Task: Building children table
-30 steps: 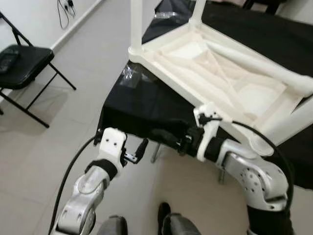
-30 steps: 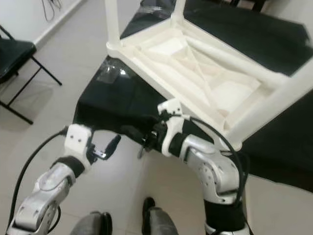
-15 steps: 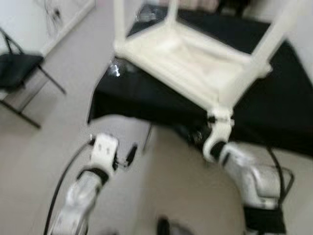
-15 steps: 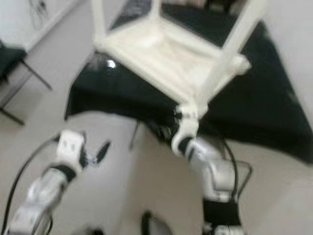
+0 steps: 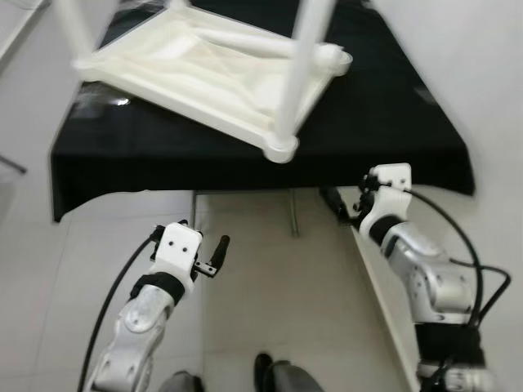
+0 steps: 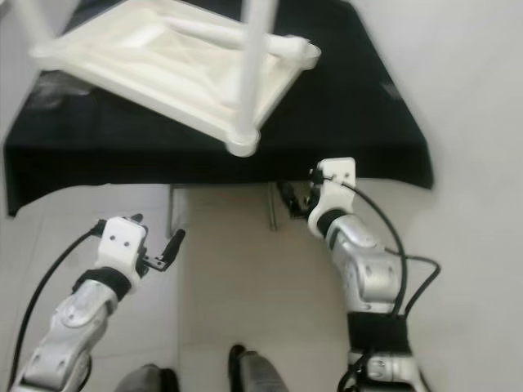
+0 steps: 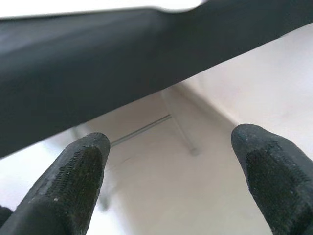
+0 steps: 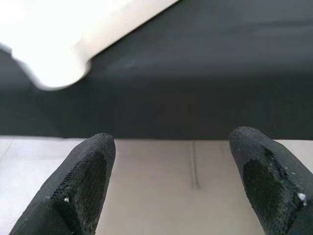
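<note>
Nearest the camera, the robot's feet (image 5: 274,377) stand on the tiled floor (image 5: 261,302), short of the black-draped surface (image 5: 384,122) that serves as landmark. The left claw (image 5: 214,253) hangs over the floor below and in front of the surface's near edge, its two black fingers (image 7: 73,186) spread apart with nothing between them; its wrist view looks under the black cloth toward a thin metal leg (image 7: 178,127) of the surface. The right claw (image 5: 337,200) is held close beneath the surface's near right corner, beside the white wall (image 5: 490,98); its fingers (image 8: 83,186) also stand well apart and grip nothing, and its wrist view faces the hanging cloth with a rounded white table corner (image 8: 54,73) above it. On top of the surface lies the white children's table (image 5: 204,69), upside down, its ribbed underside facing up. One fitted leg (image 5: 298,65) rises from the corner nearest the surface's front edge, and another leg (image 5: 73,24) rises at the corner to the robot's left. A loose white leg (image 5: 261,45) lies across the far part of the underside.
</note>
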### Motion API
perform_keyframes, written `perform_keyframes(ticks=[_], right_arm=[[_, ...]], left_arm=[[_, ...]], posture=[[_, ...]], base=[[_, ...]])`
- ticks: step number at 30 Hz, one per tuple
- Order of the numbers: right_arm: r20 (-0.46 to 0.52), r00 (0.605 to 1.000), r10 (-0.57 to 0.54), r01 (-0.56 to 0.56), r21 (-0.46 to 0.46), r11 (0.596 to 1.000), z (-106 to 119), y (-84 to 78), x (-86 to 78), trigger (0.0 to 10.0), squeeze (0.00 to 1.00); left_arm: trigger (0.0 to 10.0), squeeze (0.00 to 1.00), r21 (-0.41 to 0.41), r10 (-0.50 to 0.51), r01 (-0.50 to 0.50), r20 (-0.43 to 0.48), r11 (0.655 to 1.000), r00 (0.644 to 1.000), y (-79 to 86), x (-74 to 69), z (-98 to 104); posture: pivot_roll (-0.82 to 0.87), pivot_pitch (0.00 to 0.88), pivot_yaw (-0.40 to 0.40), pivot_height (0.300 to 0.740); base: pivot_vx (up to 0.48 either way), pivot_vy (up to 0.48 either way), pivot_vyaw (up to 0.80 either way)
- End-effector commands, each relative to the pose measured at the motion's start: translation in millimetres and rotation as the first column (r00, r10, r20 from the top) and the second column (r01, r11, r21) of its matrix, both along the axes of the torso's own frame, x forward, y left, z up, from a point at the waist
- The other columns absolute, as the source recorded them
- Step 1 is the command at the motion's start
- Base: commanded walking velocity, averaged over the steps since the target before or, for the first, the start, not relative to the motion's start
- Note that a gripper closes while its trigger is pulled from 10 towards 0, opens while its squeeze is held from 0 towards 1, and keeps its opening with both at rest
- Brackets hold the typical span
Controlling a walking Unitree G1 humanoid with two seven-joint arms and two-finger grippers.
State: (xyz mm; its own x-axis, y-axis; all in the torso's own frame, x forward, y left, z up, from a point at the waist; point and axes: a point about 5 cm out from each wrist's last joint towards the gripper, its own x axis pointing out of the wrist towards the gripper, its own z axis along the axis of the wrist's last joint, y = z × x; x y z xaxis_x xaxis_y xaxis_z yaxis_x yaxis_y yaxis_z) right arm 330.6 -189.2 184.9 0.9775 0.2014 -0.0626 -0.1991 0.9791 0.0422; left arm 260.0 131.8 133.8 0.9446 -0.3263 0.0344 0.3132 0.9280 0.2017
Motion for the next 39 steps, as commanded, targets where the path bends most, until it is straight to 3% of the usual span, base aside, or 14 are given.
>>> perform_keyframes(ticks=[1,3,5,8,10,13,21,30,39], right_arm=[[0.048,0.995,0.086,-0.088,0.031,0.996,6,14.9,2.7,10.0,0.0],[0.122,0.963,0.242,-0.243,-0.007,0.97,19,39.4,4.9,10.0,0.0],[0.135,0.952,0.275,-0.276,-0.017,0.961,22,45.5,5.8,10.0,0.0],[0.167,0.945,0.283,-0.278,-0.049,0.959,29,58.0,16.0,10.0,0.0],[0.188,0.954,0.233,-0.224,-0.069,0.972,35,65.5,29.1,10.0,0.0],[0.196,0.97,0.143,-0.128,-0.089,0.988,38,68.8,42.5,10.0,0.0],[0.213,0.975,0.069,-0.053,-0.077,0.996,53,68.8,60.5,10.0,0.0],[0.244,0.968,0.056,-0.054,-0.016,0.998,64,57.4,71.9,10.0,0.0],[0.3,0.937,0.182,-0.193,0.007,0.981,78,73.4,75.7,10.0,0.0]], left_arm=[[10.0,0.0,0.024,-0.003,0.004,-0.02,1.0,1.0,1.2,-3.5,-7],[10.0,0.0,0.032,-0.015,0.015,-0.018,0.999,1.0,-0.5,-4.3,-8],[10.0,0.0,0.036,-0.02,0.02,-0.017,0.999,1.0,-1.4,-4.7,-8],[10.0,0.0,0.044,-0.029,0.03,-0.013,0.999,0.999,-3.7,-5.9,-8],[10.0,0.0,0.047,-0.03,0.03,-0.009,0.998,1.0,-5.4,-6.6,-8],[10.0,0.0,0.046,-0.03,0.031,-0.004,0.998,1.0,-7.0,-9.2,-7],[10.0,0.0,0.044,-0.033,0.034,-0.008,0.998,0.999,-6.8,-17.2,-6],[10.0,0.0,0.047,-0.042,0.043,-0.027,0.998,0.999,-4.5,-25.2,-6],[10.0,0.0,0.055,-0.047,0.048,-0.033,0.997,0.998,-4.3,-27.7,-5]], posture=[[-0.02,0.242,-0.072,0.74],[-0.01,0.242,-0.07,0.74],[-0.01,0.242,-0.07,0.74],[0.01,0.242,-0.074,0.74],[0.02,0.247,-0.077,0.74],[0.04,0.247,-0.076,0.74],[0.07,0.279,-0.072,0.74],[0.08,0.309,-0.062,0.74],[0.1,0.32,-0.053,0.74]], base=[[0.0,0.0,0.0],[0.0,0.0,0.0],[0.0,0.0,0.0],[0.0,0.0,0.0],[0.0,0.0,0.0],[0.0,0.0,0.0],[0.0,0.0,0.0],[0.0,0.0,0.0],[0.0,0.0,0.0]])
